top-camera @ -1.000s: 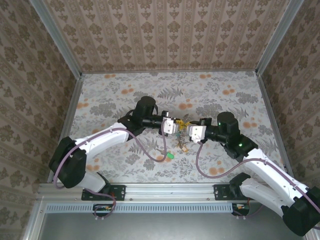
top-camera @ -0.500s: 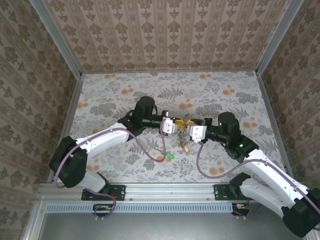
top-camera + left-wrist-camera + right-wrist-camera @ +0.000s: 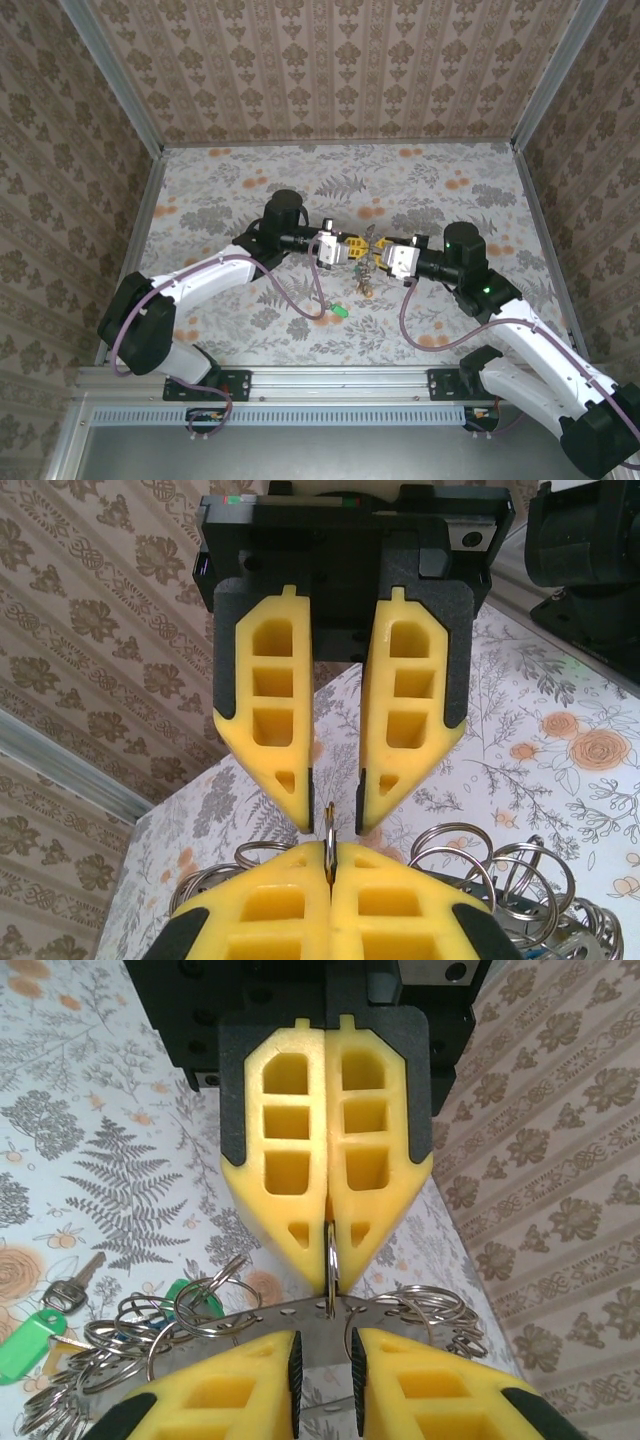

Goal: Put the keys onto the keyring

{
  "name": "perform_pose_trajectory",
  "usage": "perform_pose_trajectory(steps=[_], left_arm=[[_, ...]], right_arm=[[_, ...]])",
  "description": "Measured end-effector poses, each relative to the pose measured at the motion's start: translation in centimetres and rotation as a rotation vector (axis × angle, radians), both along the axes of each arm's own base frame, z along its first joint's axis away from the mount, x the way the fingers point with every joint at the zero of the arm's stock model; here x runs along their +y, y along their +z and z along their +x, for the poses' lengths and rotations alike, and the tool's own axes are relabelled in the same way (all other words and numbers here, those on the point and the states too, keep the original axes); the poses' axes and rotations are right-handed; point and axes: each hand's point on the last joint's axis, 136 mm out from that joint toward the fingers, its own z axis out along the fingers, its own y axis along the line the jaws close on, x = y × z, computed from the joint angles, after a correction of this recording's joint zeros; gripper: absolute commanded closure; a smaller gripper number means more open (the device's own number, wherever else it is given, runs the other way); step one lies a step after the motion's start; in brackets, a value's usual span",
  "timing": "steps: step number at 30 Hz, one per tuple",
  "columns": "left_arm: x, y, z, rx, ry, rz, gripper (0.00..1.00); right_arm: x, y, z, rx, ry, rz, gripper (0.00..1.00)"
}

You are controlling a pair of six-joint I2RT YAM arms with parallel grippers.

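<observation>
My left jaws are clamped tight on the keyring (image 3: pixel 329 842), over the middle of the worktop (image 3: pixel 220 190). A green key (image 3: pixel 340 311) lies at its seven o'clock. At its three o'clock my right jaws stand slightly apart, tips flanking its rim, gripping nothing.

Seen from above, the bunched keys (image 3: pixel 366 284) are too small to tell apart.
</observation>
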Motion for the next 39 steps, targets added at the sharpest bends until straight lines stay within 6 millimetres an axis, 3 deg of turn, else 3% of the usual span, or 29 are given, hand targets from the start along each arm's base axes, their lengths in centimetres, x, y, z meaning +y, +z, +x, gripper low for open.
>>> perform_pose_trajectory(steps=[12, 14, 16, 20, 22, 24, 25, 32, 39], left_arm=[[-0.1, 0.0, -0.5, 0.024, -0.035, -0.01, 1.0], [-0.1, 0.0, -0.5, 0.026, -0.038, -0.012, 1.0], [-0.2, 0.1, -0.4, 0.032, -0.037, -0.016, 1.0], [-0.3, 0.1, -0.1, 0.045, -0.029, -0.02, 1.0], [-0.3, 0.0, -0.1, 0.053, -0.027, -0.018, 0.92], [-0.3, 0.0, -0.1, 0.059, -0.023, -0.016, 0.71], [-0.4, 0.0, -0.1, 0.063, -0.018, -0.014, 0.68], [0.1, -1.4, 0.3, 0.058, 0.023, 0.051, 0.71], [0.3, -2.4, 1.1, 0.041, 0.079, 0.11, 0.74]], right_arm=[[0.6, 0.3, -0.1, 0.014, 0.03, 0.034, 0.77], [0.6, 0.6, -0.1, 0.009, 0.031, 0.043, 0.84], [0.7, 0.6, -0.1, 0.021, 0.032, 0.051, 0.97], [0.6, 0.4, 0.0, 0.03, 0.029, 0.052, 1.0], [0.6, 0.4, 0.1, 0.031, 0.028, 0.052, 1.0], [0.6, 0.4, 0.1, 0.031, 0.027, 0.052, 1.0], [0.6, 0.3, 0.1, 0.033, 0.026, 0.051, 1.0], [0.2, -0.4, 0.0, 0.06, 0.011, 0.005, 1.0], [-0.4, 0.1, 0.3, 0.041, -0.014, -0.053, 1.0]])
